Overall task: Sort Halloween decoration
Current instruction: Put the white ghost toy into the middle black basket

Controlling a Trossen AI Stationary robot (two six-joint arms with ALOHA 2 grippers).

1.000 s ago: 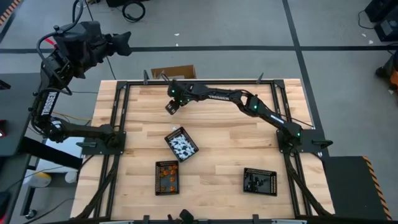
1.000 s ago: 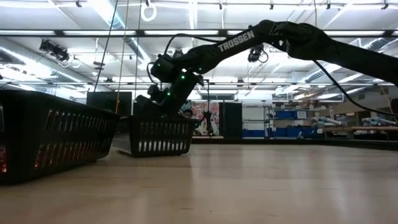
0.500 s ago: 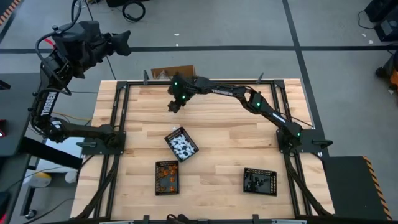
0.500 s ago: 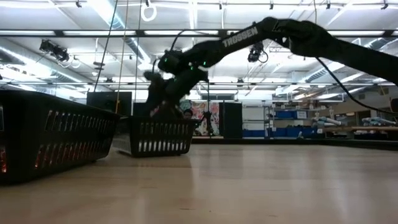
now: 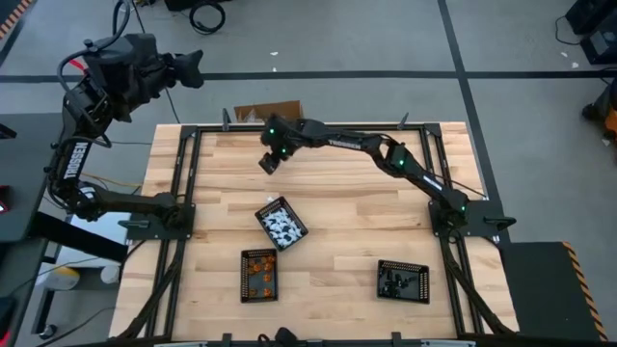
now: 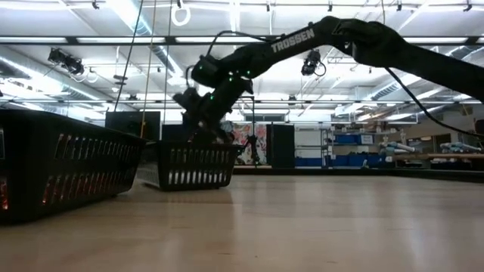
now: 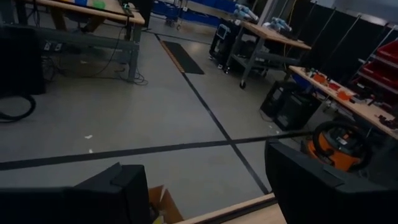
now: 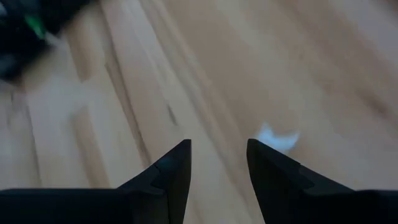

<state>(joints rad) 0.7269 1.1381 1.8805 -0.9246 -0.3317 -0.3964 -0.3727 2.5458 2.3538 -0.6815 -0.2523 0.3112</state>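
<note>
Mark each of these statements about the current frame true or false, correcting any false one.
1. Three black trays sit on the table. True.
2. The right hand is inside the tray of orange pieces. False: it hangs above bare wood near the table's far edge, apart from every tray.
3. The right hand's fingers stand apart with nothing between them. True.
4. The left hand is over the table's centre. False: it is raised off the table, beyond its far left corner.
5. A small white piece lies on the wood ahead of the right hand. True.
</note>
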